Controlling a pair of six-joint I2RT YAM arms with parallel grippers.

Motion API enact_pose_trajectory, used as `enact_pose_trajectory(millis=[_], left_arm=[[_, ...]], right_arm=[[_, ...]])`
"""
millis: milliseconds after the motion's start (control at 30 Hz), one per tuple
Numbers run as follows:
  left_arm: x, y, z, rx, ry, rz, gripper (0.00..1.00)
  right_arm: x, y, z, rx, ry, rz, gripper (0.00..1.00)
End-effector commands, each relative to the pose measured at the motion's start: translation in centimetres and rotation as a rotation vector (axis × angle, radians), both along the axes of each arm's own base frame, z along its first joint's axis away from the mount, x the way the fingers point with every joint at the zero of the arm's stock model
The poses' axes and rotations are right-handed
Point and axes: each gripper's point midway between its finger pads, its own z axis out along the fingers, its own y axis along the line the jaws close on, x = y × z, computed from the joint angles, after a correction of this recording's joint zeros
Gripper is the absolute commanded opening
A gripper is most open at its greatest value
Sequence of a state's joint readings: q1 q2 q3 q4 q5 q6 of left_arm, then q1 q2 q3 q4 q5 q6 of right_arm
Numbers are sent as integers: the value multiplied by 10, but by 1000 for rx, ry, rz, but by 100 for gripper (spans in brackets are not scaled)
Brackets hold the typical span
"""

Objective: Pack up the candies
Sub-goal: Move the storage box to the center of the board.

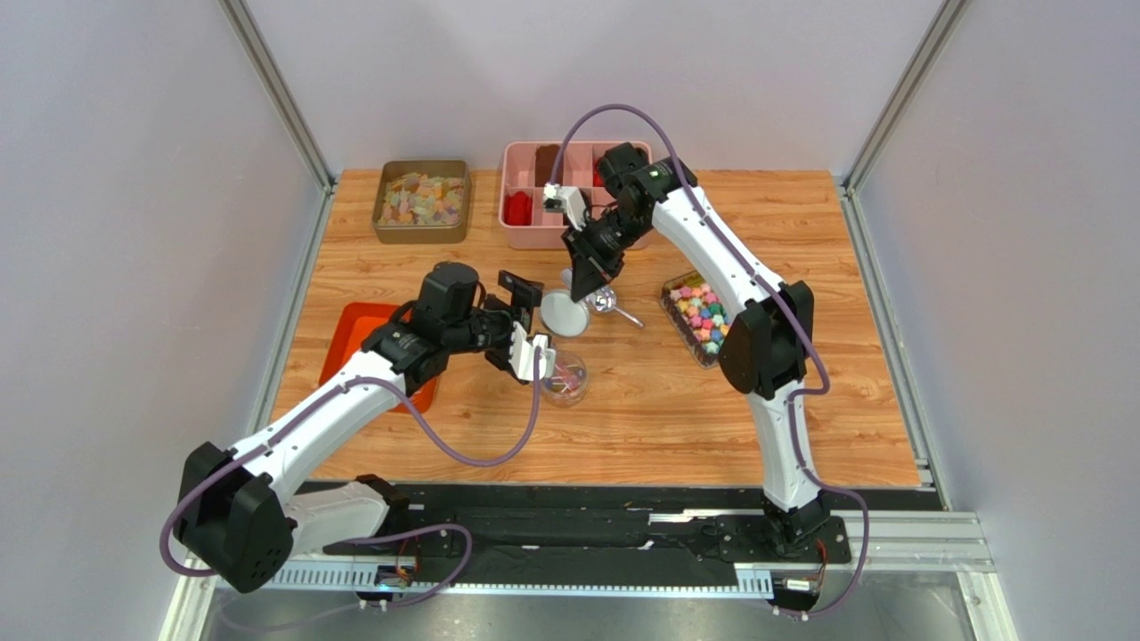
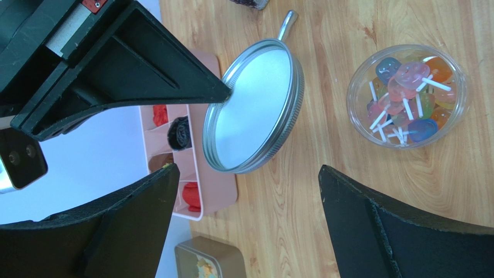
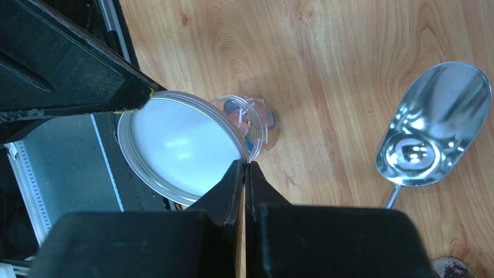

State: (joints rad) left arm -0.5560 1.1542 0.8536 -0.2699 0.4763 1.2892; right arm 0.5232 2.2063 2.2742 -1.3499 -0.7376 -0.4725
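Mid-table, nearer near edge: small clear round jar [image 2: 351, 107] w/ candies [image 2: 406, 92] inside, translucent pink, blue, orange sweets on white sticks. My left gripper [image 2: 248, 171] spread fully wide, empty, lid just ahead. Right gripper [image 3: 244, 168] clamped on rim of round silver metal lid [image 3: 174, 145], lid not on jar. I judge jar light, rigid, smooth, prob. slippery; take across side wall. Sweets small, hard, light.

The left arm [image 1: 315, 421] reaches from 7 o'clock toward the middle, its left gripper [image 1: 538, 353] pointing to 3 o'clock with fingers wide apart. The right arm [image 1: 723, 247] bends over toward 10 o'clock, and the right gripper [image 1: 585, 286] points down, fingers pressed tight together.
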Motion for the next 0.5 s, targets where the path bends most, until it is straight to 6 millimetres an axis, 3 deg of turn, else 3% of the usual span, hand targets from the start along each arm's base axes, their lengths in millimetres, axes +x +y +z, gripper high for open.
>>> enact_pose_trajectory(millis=[0, 467], left_arm=[[0, -10, 2, 5, -58, -43, 97], [-5, -23, -13, 68, -53, -69, 77]], right_arm=[[-43, -13, 7, -30, 179, 50, 0], [-51, -7, -10, -22, 246, 102, 0]])
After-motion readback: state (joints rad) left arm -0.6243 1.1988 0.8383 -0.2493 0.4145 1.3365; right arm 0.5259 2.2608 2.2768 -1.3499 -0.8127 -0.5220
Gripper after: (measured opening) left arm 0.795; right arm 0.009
